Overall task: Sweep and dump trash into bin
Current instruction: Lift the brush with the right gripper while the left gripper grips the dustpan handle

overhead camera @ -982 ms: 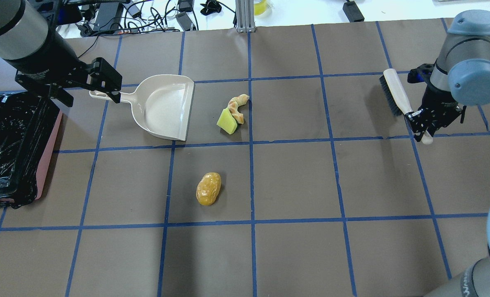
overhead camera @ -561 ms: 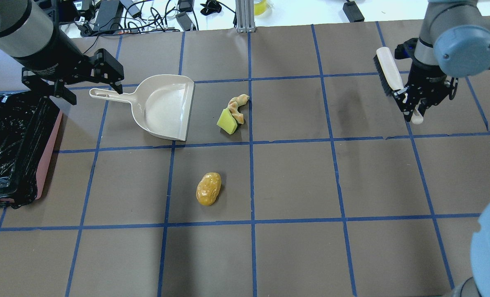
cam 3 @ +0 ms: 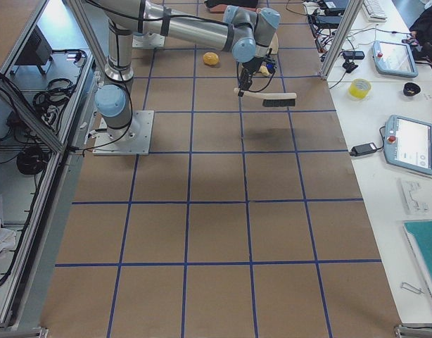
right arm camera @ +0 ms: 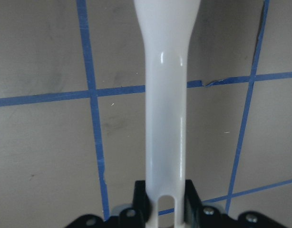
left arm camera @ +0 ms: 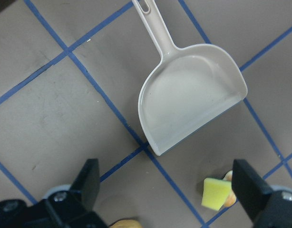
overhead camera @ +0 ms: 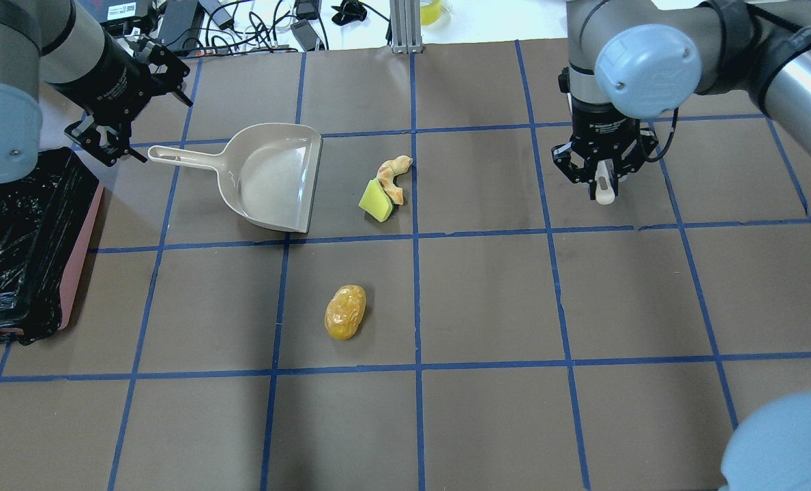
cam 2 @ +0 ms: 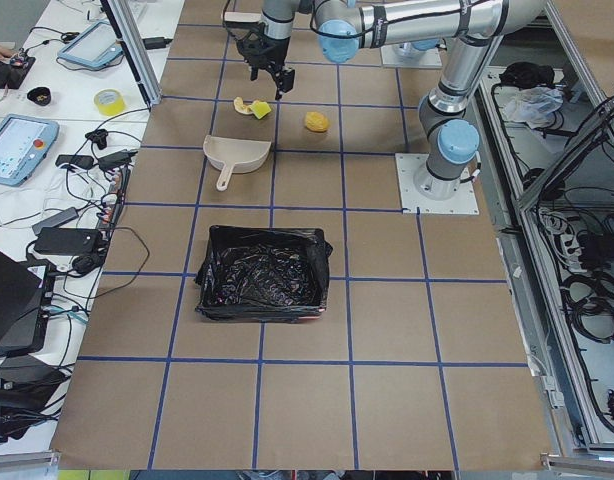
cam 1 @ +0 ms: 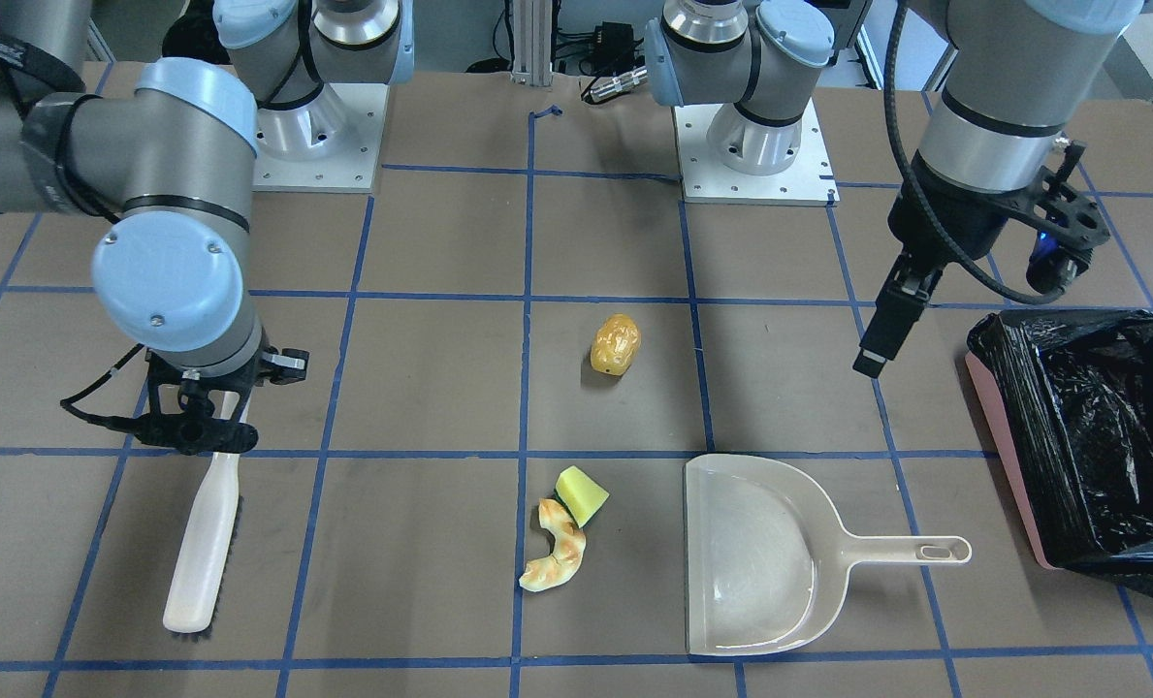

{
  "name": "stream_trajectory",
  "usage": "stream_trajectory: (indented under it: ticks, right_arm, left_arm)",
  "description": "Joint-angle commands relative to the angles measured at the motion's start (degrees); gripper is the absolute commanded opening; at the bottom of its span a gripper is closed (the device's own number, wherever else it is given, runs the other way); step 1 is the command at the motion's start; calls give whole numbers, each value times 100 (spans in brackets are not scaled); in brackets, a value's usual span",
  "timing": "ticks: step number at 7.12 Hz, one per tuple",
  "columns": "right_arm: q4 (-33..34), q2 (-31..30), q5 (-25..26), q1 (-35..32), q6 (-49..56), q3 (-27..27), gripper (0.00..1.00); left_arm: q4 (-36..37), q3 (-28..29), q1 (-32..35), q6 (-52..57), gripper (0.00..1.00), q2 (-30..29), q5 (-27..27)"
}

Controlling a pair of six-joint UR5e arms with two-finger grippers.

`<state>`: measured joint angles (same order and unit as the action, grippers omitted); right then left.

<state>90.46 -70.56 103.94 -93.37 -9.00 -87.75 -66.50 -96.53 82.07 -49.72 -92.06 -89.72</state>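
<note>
The beige dustpan [overhead camera: 269,176] lies on the table, mouth toward the yellow-green wedge [overhead camera: 376,200] and the tan croissant [overhead camera: 393,174], which touch each other. The golden-brown lump [overhead camera: 345,312] lies alone, nearer the robot. The pink bin with a black bag [overhead camera: 9,239] stands at the left edge. My left gripper [overhead camera: 153,123] is open and empty, raised above the dustpan handle; its wrist view shows the dustpan [left arm camera: 189,95] below. My right gripper [overhead camera: 599,181] is shut on the white brush handle [right arm camera: 165,118]; the brush [cam 1: 203,543] hangs above the table, right of the trash.
Cables, chargers and an aluminium post [overhead camera: 405,27] sit beyond the table's far edge. The arm bases [cam 1: 751,145] stand on the robot's side. Blue tape lines grid the brown table [overhead camera: 487,300].
My right arm has carried the brush left from the table's right edge and turned it. My left gripper has moved toward the dustpan handle, lowered and rotated.
</note>
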Motion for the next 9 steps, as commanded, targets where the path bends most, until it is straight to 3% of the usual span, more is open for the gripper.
stream_trajectory:
  ticks: [1,3,5,9]
  right_arm:
    - [-116,60,-67,-278,-698,3,0]
    - [-108,86,-58,-349,-848,3,0]
    - [-126,121,-50,-358,-867,-6,0]
    - [-117,130,-6,-358,-849,3,0]
  left_arm:
    - [848,-218,-190,-737,100,-486,-45]
    - [858,-34,-200,-1626,97,-1092,-37]
    - [858,790,-209,-1769,96,-1882,-159]
    - [902,934,-376,-1787,97,-2728,-573]
